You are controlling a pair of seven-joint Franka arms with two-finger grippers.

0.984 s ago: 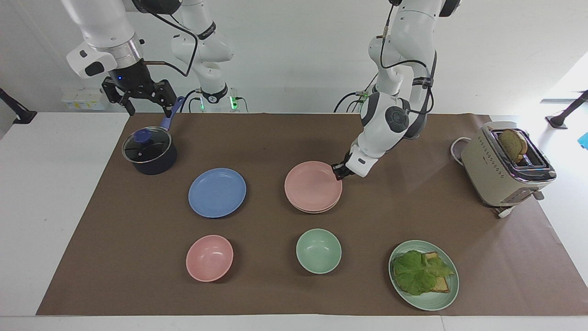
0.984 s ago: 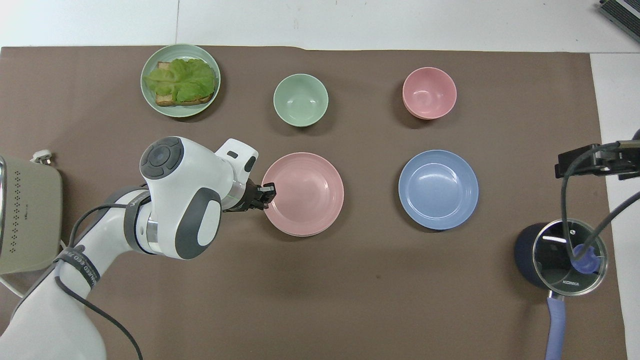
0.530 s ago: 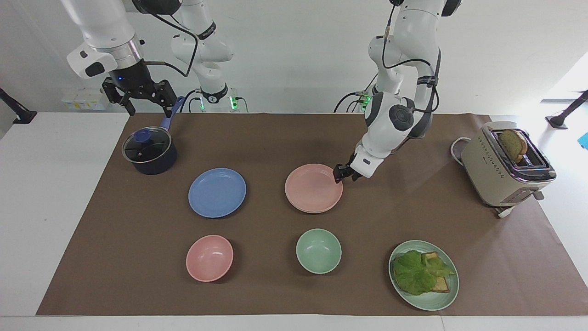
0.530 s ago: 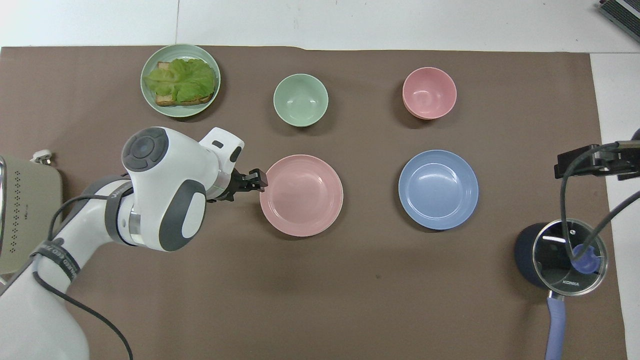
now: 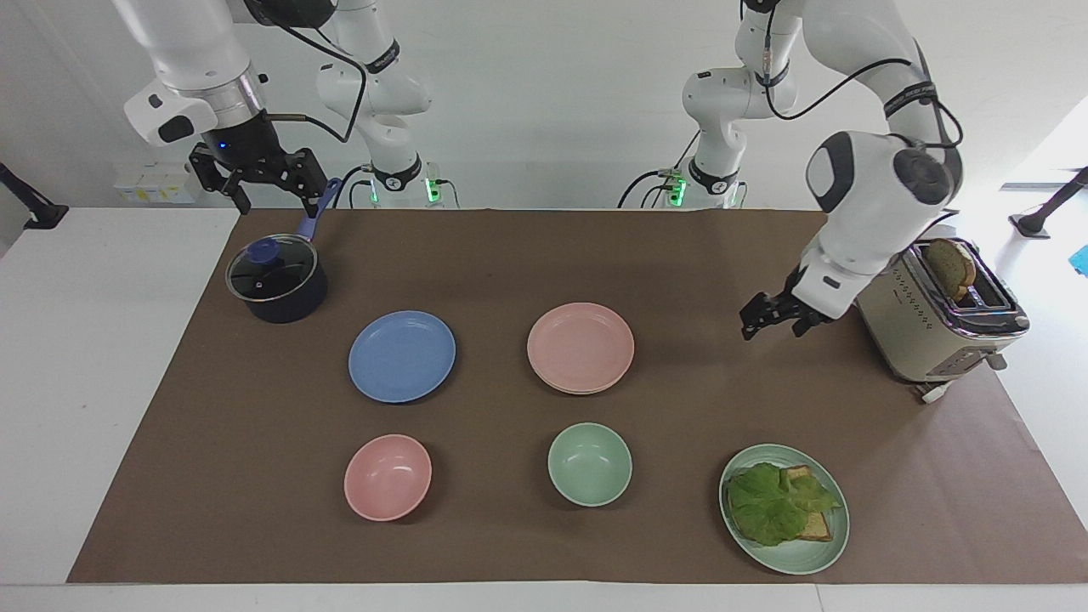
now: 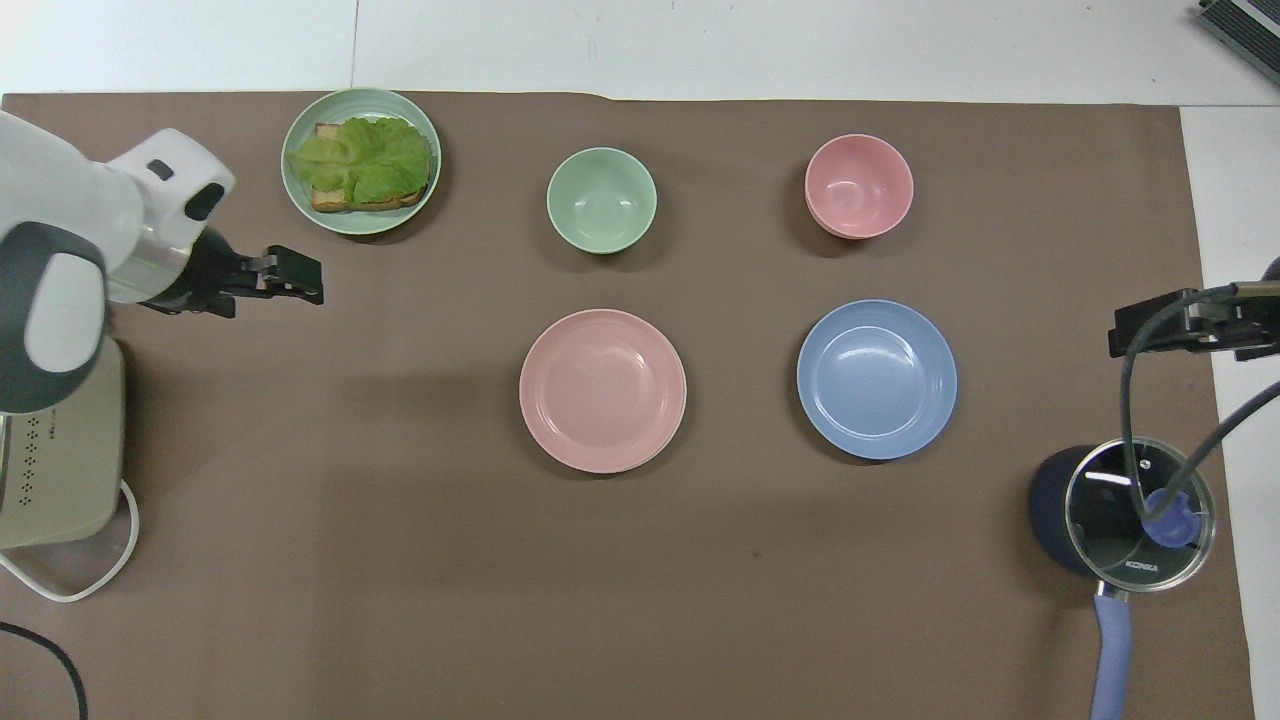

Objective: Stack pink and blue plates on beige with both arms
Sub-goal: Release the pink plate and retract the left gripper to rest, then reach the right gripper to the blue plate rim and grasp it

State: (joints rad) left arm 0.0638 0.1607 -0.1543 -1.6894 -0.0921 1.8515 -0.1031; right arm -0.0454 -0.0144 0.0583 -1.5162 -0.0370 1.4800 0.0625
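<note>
The pink plate lies on the beige plate, of which only a thin rim shows beneath it. The blue plate lies alone beside this stack, toward the right arm's end of the table. My left gripper hangs open and empty over bare mat between the stack and the toaster. My right gripper waits open and raised over the mat beside the pot.
A dark pot with a glass lid stands near the robots at the right arm's end. A pink bowl, a green bowl and a green plate with lettuce and toast line the edge farthest from the robots. A toaster stands at the left arm's end.
My left gripper opened at the pink plate's rim, let it go, and swung away toward the toaster. The pink plate settled flat on the beige one. The right arm has not moved.
</note>
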